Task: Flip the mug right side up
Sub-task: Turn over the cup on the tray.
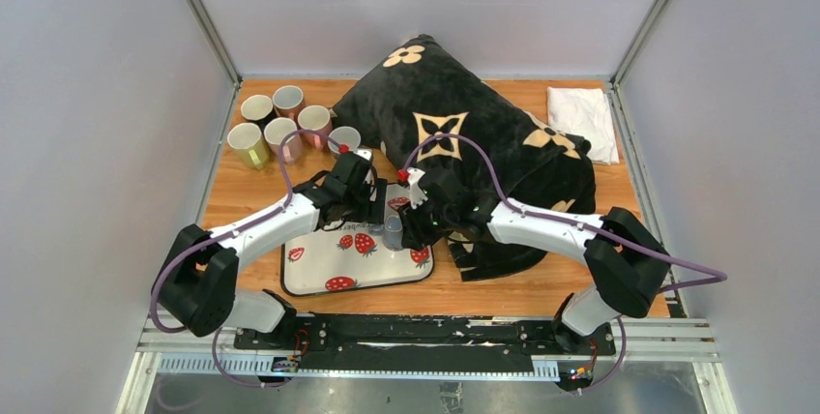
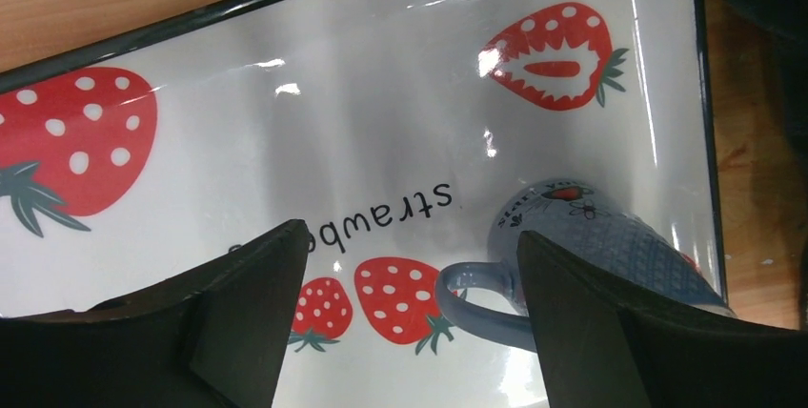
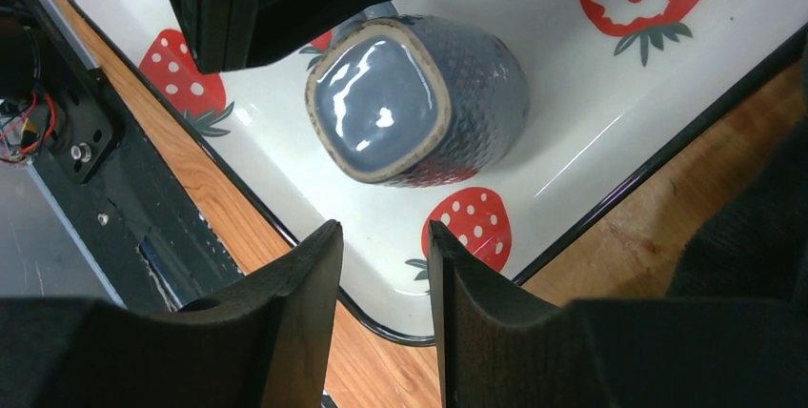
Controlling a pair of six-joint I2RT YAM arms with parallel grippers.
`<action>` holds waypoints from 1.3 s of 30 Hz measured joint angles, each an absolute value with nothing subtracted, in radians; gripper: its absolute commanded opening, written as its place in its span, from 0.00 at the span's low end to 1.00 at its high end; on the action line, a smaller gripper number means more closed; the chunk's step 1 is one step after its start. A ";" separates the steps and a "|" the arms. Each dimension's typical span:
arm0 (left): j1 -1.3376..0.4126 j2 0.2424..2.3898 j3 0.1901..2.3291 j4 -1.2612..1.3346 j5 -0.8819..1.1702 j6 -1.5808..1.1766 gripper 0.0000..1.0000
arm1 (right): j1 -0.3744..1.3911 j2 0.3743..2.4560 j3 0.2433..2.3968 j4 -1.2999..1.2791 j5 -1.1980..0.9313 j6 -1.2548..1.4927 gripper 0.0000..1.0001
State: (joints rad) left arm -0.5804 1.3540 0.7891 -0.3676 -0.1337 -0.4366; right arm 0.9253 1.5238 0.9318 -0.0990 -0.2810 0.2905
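Grey-walled booth, wooden surface (image 1: 227, 203), and at its near edge sits the strawberry tray (image 1: 319, 269) with both arms crowded over it. There's the mug (image 1: 393, 232), blue-grey, standing mouth-down on the tray, right of its middle. The right wrist view looks straight at its glazed base (image 3: 381, 103), so it's upside down, no question. The left end effector (image 2: 410, 236) hangs over the tray with its jaws spread wide and nothing in them. The mug's handle (image 2: 472, 298) pokes toward that gap, and the body is partly hidden behind one finger. The right end effector (image 3: 381, 232) hovers just off the mug, jaws only a narrow slot apart, also empty. So the grab hasn't happened yet, by my reading. To do it well, the wide left one looks the better fit: bring it across the textured wall, clear of the handle, and close firmly so the mug can't pivot out. Lift before rolling it over, because that tray is glossy and the mug could skate. The arms are close together, so the right one should give room or only steady. The black blanket (image 1: 454, 114) and the other mugs (image 1: 285, 129) sit close by.
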 measured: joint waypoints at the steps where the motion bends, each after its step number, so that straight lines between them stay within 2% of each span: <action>1: -0.580 1.362 0.789 -0.368 -0.132 -0.435 0.86 | 0.925 1.528 0.932 -0.096 -0.278 0.294 0.44; 7: -0.592 1.375 0.779 -0.375 -0.122 -0.426 0.86 | 0.926 1.562 0.948 -0.095 -0.210 0.324 0.45; 14: -0.602 1.291 0.712 -0.397 -0.116 -0.427 0.86 | 0.925 1.605 1.003 -0.097 -0.155 0.331 0.46; 25: -0.664 1.252 0.672 -0.404 -0.100 -0.460 0.86 | 0.918 1.701 1.110 -0.078 -0.192 0.318 0.46; 32: -0.668 1.184 0.660 -0.429 -0.124 -0.467 0.86 | 0.909 1.694 1.097 -0.054 -0.207 0.322 0.46; 39: -0.674 1.045 0.662 -0.456 -0.179 -0.506 0.84 | 0.902 1.571 0.991 -0.041 -0.134 0.355 0.46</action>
